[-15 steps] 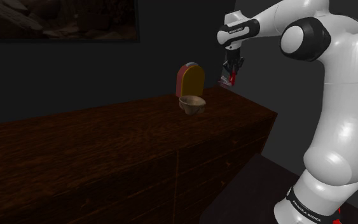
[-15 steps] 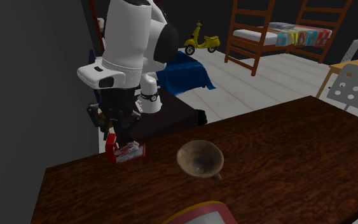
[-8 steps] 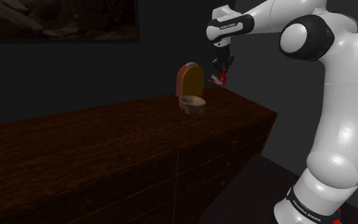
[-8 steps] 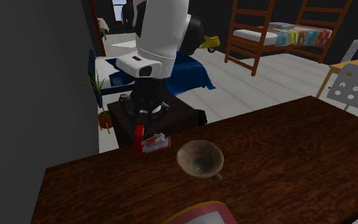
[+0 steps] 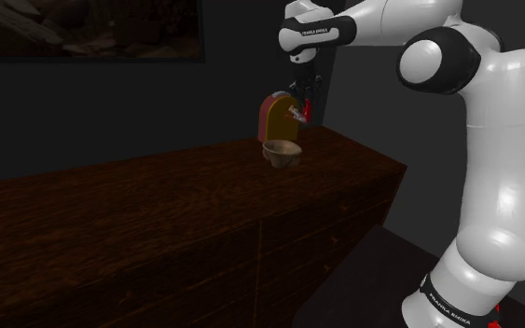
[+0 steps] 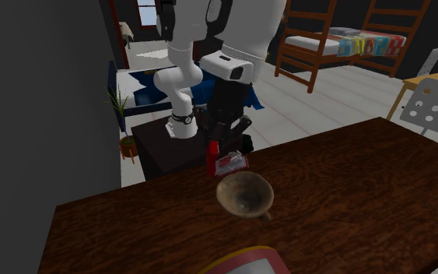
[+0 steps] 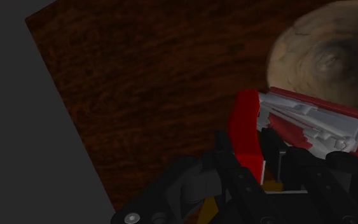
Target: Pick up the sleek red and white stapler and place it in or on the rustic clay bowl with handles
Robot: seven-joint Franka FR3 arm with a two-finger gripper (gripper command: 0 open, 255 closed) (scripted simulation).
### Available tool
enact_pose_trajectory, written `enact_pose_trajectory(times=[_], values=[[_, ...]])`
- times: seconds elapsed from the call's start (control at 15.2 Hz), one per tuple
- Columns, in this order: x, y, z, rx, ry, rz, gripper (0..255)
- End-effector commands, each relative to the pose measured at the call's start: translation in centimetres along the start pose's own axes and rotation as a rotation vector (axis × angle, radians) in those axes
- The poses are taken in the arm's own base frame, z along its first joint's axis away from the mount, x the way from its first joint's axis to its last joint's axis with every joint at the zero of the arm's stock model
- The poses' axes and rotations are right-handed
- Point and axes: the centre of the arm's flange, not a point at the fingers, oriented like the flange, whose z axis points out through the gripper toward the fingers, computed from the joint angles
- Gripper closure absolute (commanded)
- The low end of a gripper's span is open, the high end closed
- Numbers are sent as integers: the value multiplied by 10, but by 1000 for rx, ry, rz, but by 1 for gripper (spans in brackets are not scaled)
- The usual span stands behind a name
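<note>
Stapler (image 7: 298,124) between jaws, near bowl (image 6: 244,198)

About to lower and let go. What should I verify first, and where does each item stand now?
1. Grip: red and white stapler clasped between the fingers of the black two-finger gripper: ok.
2. Stapler raised clear of the dark wooden tabletop: ok.
3. Stapler centred over the brown round bowl: not ok; in the wrist view the bowl sits off to one side of the fingers.
4. Bowl upright and empty: ok.
5. Red and yellow arched object stands apart from the bowl, on its far side from the arm: ok.
</note>
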Motion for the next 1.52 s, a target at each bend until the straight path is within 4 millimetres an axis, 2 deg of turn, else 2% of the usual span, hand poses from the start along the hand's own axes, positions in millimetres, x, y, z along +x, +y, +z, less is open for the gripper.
enact_pose_trajectory(times=[0.0,0.33,1.45], values=[[-3,-26,-11,0,0,1,255],[-9,-85,-41,0,0,1,255],[-16,-112,44,0,0,1,255]])
